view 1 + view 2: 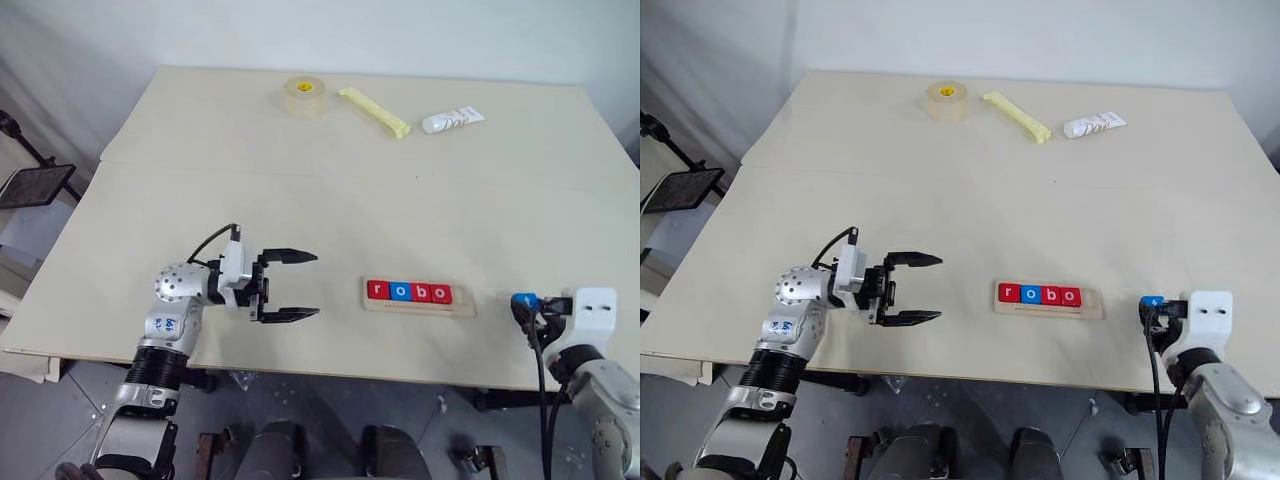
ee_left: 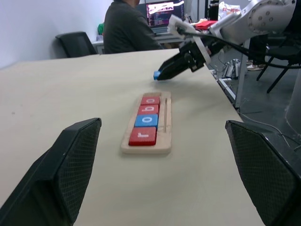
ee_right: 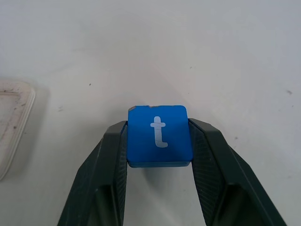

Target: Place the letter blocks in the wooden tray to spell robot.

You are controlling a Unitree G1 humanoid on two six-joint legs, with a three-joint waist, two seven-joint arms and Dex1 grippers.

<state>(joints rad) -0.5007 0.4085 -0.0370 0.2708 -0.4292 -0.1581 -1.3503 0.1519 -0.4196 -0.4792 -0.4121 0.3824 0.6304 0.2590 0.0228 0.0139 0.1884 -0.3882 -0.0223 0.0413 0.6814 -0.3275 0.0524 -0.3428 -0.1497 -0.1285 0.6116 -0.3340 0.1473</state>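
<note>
From the head camera, the long pale-wood tray lies on the broad cream bench close to its near edge, with four letter tiles seated in it reading r, o, b, o in red, blue, red, red; the slot's end toward the right edge is unfilled. The left claw hangs near the near edge, fingers spread wide and holding nothing. The right claw, just beyond the tray's free end, pinches the blue t tile. A tape roll, a yellow stick and a white tube lie along the far edge. The left wrist camera looks along the tray. In the right wrist view both fingers press the t tile's sides.
</note>
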